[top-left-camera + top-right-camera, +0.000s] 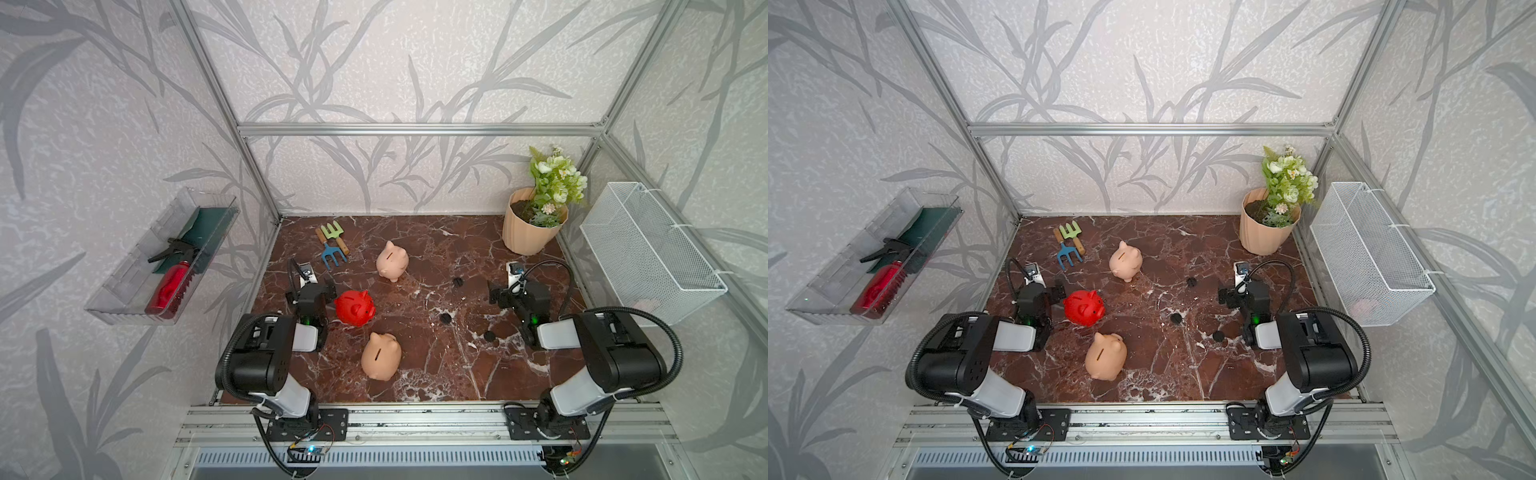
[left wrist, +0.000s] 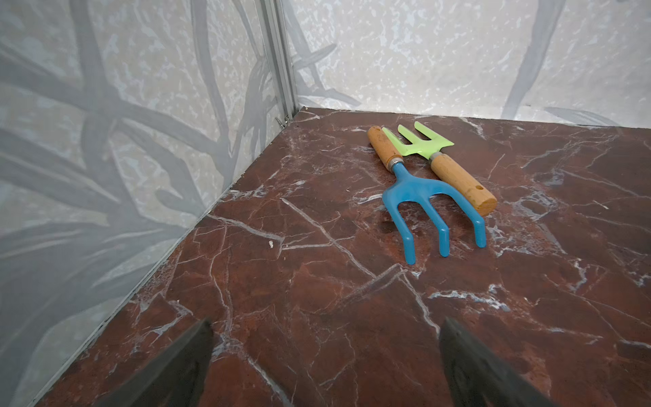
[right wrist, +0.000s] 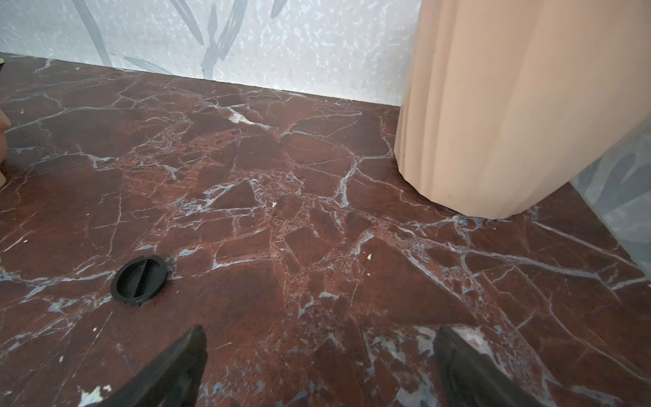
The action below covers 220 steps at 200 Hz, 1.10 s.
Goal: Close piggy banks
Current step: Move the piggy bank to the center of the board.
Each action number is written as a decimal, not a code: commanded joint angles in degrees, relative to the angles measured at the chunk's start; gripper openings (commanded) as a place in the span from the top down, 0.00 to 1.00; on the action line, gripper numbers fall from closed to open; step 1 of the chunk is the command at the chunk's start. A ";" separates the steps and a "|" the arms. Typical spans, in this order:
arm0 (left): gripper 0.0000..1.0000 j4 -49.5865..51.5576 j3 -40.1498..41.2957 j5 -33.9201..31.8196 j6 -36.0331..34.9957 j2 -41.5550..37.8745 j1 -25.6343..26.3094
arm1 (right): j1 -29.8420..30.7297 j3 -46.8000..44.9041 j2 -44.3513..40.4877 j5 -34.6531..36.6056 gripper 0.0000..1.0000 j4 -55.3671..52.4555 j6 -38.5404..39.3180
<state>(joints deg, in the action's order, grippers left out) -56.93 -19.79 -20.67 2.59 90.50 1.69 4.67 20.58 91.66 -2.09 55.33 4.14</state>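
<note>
Black-fingered left pincer (image 2: 326, 321) and right pincer (image 3: 321, 328) both spread, empty, low over the marble counter (image 1: 432, 376). Three black plugs (image 1: 445, 318) lie loose on the counter near the right pincer; red piggy bank (image 1: 354, 307) just beside the left pincer, far peach piggy bank (image 1: 392, 261) and near peach piggy bank (image 1: 380, 355) upright, slots up. Judgement: no bank closed yet, all three plugs left to fit.

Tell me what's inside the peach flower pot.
The flower pot holds dark soil and green-and-white flowers; its ribbed wall hides everything below the soil.
</note>
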 commanded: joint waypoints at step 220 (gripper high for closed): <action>0.01 0.91 0.93 1.27 -0.46 -5.43 0.38 | 0.20 0.79 -0.98 -0.11 0.01 0.80 0.16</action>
<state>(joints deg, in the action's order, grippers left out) -56.82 -19.75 -20.47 2.55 90.13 1.69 4.67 20.58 91.66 -2.09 55.35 4.14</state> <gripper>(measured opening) 0.994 0.992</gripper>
